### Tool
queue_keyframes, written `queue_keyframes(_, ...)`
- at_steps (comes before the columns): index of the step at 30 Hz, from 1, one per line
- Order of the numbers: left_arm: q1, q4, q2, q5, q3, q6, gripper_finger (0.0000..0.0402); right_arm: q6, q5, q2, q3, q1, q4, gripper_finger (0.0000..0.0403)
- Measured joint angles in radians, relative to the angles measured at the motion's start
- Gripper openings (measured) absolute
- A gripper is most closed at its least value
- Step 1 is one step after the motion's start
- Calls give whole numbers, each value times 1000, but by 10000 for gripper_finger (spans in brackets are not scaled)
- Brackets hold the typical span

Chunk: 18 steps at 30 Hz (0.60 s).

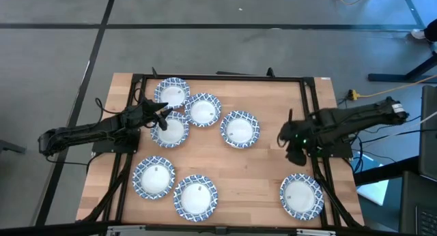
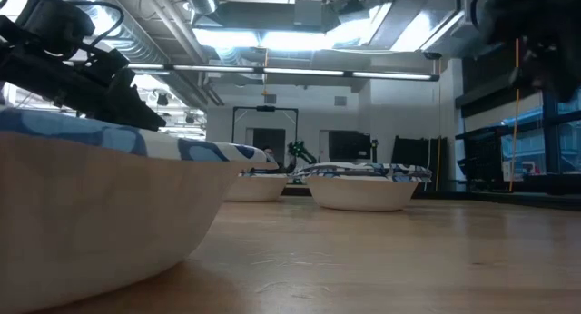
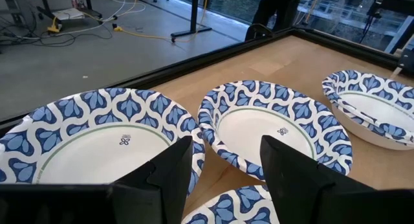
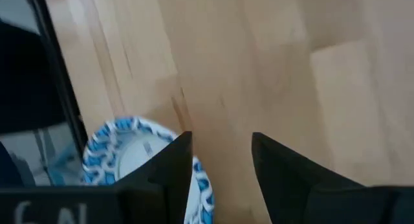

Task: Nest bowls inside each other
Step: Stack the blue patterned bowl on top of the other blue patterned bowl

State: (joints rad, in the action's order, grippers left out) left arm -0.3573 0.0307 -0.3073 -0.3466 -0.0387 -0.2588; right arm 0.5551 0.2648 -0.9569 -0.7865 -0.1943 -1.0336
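Observation:
Several blue-and-white patterned bowls rest on their bases on the wooden table. Three sit close together at the far left (image 1: 171,93), (image 1: 203,110), (image 1: 168,129). One sits mid-table (image 1: 240,129), two at the near left (image 1: 154,177), (image 1: 195,197), and one at the near right (image 1: 301,196). My left gripper (image 1: 162,117) is open above the far edge of the bowl (image 3: 236,211) in the cluster, with two more bowls (image 3: 103,140), (image 3: 272,130) just beyond its fingers. My right gripper (image 1: 283,135) is open and empty above bare table, right of the mid-table bowl.
A black frame (image 1: 218,78) runs along the table's far and side edges. There is bare wood between the mid-table bowl and the near right bowl (image 4: 139,159). In the low view one near bowl (image 2: 91,214) fills the left foreground.

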Motion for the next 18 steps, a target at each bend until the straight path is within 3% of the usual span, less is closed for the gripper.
queue_keyframes(8, 0, 0, 0, 0, 0, 0, 176, -37, 17, -101, 22, -164, 9, 161)
queue_keyframes(18, 0, 0, 0, 0, 0, 0, 176, -63, 48, -276, 22, -277, 22, 161)
